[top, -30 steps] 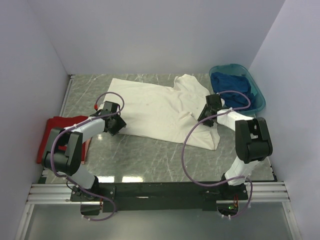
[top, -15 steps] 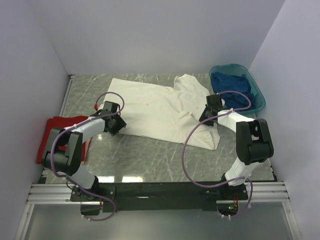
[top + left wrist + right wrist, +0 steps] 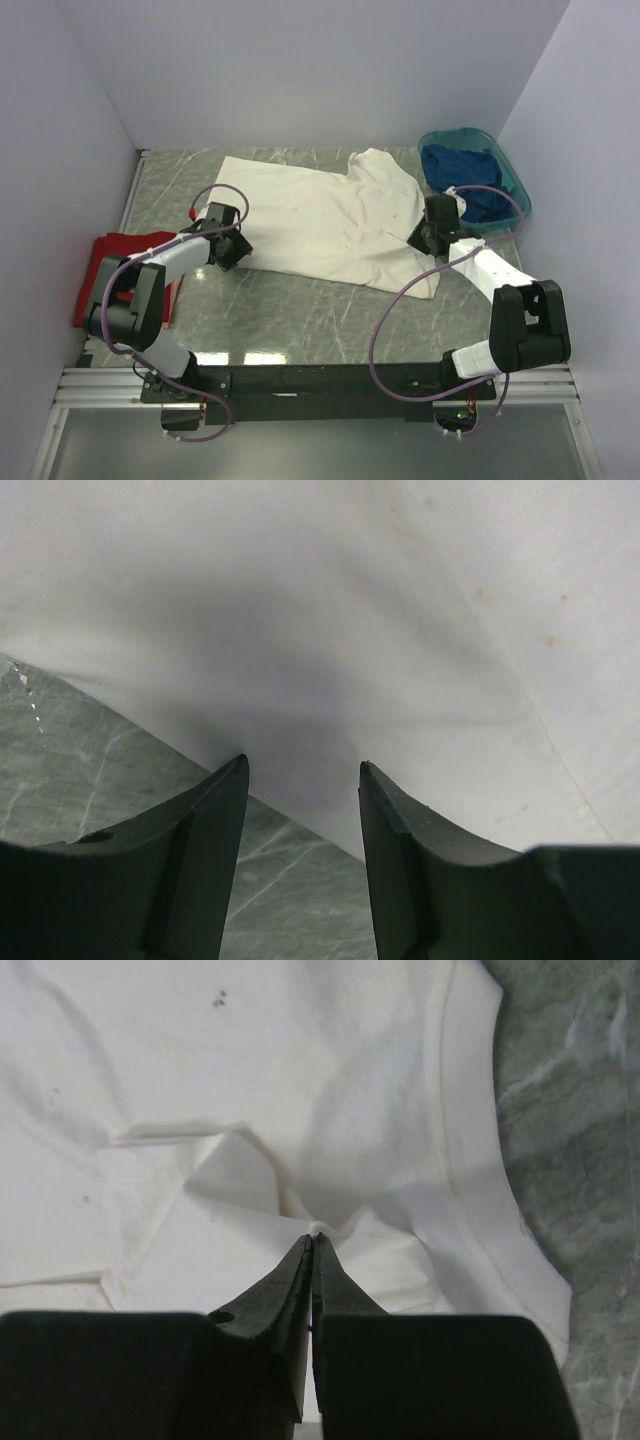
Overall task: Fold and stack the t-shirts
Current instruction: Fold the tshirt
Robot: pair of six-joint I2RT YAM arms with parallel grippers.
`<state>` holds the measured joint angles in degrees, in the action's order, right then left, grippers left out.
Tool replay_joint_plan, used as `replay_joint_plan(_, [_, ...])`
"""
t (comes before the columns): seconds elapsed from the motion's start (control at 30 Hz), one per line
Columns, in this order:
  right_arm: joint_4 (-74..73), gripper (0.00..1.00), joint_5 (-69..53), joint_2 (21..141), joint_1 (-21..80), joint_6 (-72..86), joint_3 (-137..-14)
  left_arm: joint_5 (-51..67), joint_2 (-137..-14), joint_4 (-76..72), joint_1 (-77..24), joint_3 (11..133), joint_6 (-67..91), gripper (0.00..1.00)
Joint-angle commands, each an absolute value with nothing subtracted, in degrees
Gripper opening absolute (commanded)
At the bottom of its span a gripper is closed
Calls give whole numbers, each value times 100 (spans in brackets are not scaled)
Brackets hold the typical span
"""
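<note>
one cream-white t-shirt (image 3: 310, 215) | left fingers (image 3: 227, 258) parted at its hem | right fingers (image 3: 312, 1245) pinching its bunched cloth

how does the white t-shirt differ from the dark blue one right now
The cream-white t-shirt lies spread out on the table; the dark blue t-shirt is bunched up inside the teal basin. The right gripper is shut on a pucker of the cream-white t-shirt; nothing touches the dark blue t-shirt. Much more of the cream-white cloth shows. Neither is folded yet.
</note>
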<state>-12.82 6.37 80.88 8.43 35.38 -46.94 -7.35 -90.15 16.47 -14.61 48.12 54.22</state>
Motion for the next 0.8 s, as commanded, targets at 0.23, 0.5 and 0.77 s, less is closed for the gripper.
replay_joint_plan(0.23, [-1178, 38, 765, 8069, 1362, 3490, -4254, -729, -8956, 1529, -1485, 4931, 5344, 54])
replay_joint_plan(0.5, [-1459, 42, 879, 7981, 1257, 3384, -4675, -729, -8956, 1521, -1485, 4931, 5361, 54])
replay_joint_plan(0.77, [-1573, 45, 950, 8603, 1160, 3200, -5483, -729, -8947, 1547, -1485, 4939, 5344, 54])
